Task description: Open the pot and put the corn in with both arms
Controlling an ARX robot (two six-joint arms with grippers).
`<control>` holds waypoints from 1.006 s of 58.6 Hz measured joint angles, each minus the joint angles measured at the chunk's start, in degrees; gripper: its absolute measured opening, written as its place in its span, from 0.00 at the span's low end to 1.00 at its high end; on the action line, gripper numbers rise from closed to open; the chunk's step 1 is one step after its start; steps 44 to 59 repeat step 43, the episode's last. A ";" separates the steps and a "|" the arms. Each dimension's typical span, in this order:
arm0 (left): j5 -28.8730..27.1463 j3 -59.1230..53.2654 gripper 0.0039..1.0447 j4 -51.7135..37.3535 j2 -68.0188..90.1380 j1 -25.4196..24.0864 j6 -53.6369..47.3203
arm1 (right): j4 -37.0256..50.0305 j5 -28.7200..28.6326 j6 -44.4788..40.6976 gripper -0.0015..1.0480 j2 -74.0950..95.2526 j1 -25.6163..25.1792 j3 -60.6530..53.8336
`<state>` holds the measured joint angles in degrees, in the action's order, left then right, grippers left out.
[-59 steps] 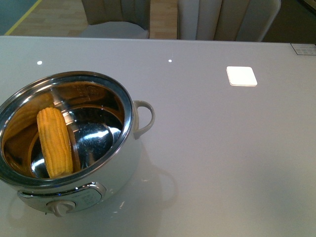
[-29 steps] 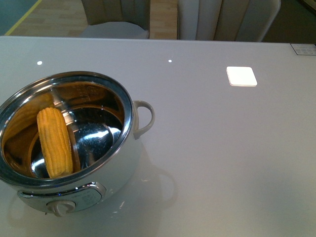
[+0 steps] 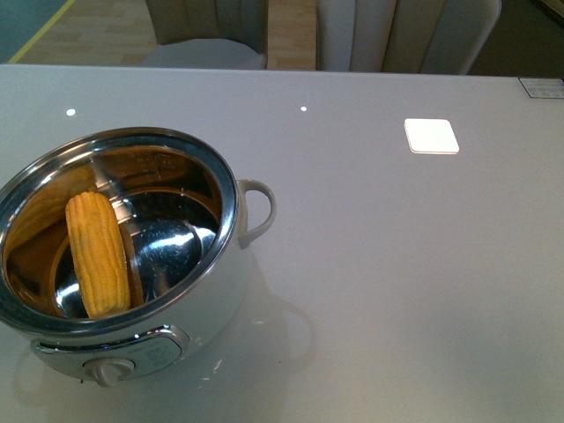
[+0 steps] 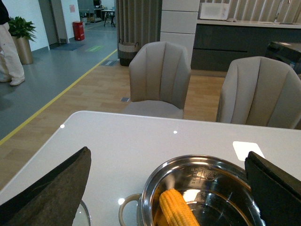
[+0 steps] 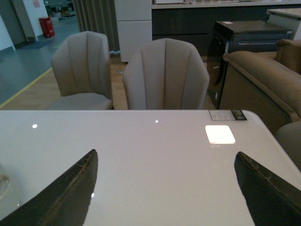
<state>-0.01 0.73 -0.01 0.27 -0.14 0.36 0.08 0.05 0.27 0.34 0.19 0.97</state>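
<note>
The white pot (image 3: 211, 291) stands open at the front left of the table, with a chrome rim, a steel interior, a loop handle (image 3: 257, 210) and a front dial (image 3: 107, 370). The yellow corn (image 3: 97, 254) lies inside it, leaning on the left wall. In the left wrist view the pot (image 4: 155, 188) and the corn (image 4: 178, 209) sit between the spread fingers of my left gripper (image 4: 169, 188), which is open and empty above the pot. My right gripper (image 5: 167, 186) is open and empty over bare table. Neither arm shows in the front view.
A curved glass edge (image 4: 83, 217), perhaps the lid, shows beside the pot in the left wrist view. A bright light patch (image 3: 431, 136) lies on the table at the back right. Chairs (image 3: 405, 35) stand behind the far edge. A card (image 3: 541, 86) lies at the far right corner.
</note>
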 joint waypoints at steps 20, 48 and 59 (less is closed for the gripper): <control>0.00 0.00 0.93 0.00 0.02 0.00 0.00 | 0.00 0.00 0.02 0.92 0.00 0.00 0.00; 0.00 0.00 0.93 0.00 0.00 0.00 0.00 | 0.00 0.00 0.02 0.92 0.00 0.00 0.00; 0.00 0.00 0.93 0.00 0.00 0.00 0.00 | 0.00 0.00 0.02 0.92 0.00 0.00 0.00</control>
